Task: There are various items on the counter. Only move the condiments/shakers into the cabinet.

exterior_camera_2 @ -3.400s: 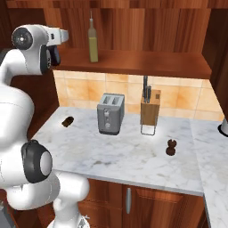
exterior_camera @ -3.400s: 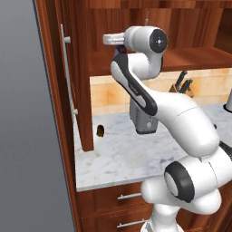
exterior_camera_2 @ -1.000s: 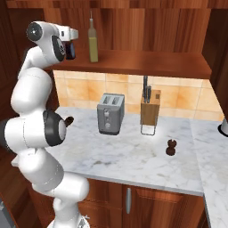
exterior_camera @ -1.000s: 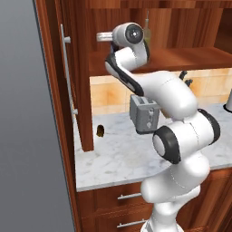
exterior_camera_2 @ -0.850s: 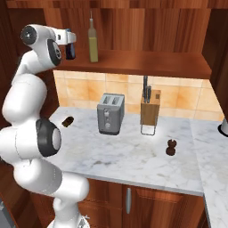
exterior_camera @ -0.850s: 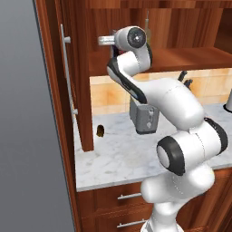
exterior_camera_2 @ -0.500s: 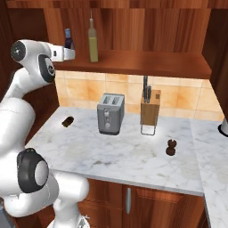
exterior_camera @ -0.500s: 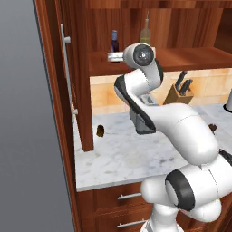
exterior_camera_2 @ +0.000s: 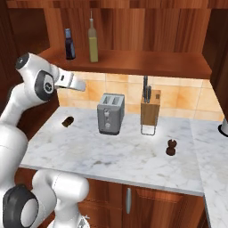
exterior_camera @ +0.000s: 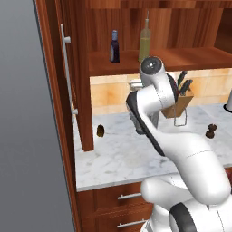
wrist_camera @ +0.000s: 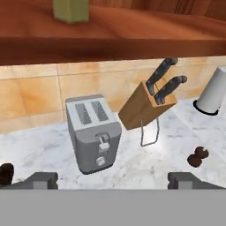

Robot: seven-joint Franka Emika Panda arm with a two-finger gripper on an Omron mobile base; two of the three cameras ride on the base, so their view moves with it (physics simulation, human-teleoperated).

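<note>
The dark bottle with the blue cap (exterior_camera_2: 69,44) and the tall oil bottle (exterior_camera_2: 92,39) stand side by side on the cabinet's inner shelf (exterior_camera_2: 142,61). On the marble counter (exterior_camera_2: 111,153), the knobbed pepper mill (exterior_camera_2: 171,147) sits right of the knife block, also seen in the hand view as the mill (wrist_camera: 197,156). My gripper (exterior_camera_2: 83,85) hangs open and empty below the shelf's left end, pointing towards the toaster. In the hand view the gripper (wrist_camera: 114,180) has its fingertips wide apart, nothing between them.
A grey toaster (exterior_camera_2: 110,113) and a wooden knife block (exterior_camera_2: 150,108) stand at the back of the counter. A small brown lump (exterior_camera_2: 67,121) lies at the left. The cabinet door (exterior_camera: 56,90) stands open at the left. A white cylinder (wrist_camera: 212,95) is at the far right.
The gripper has let go of the dark bottle on the shelf, drawn back and dropped below shelf level. The bottle stays standing beside the oil bottle.
</note>
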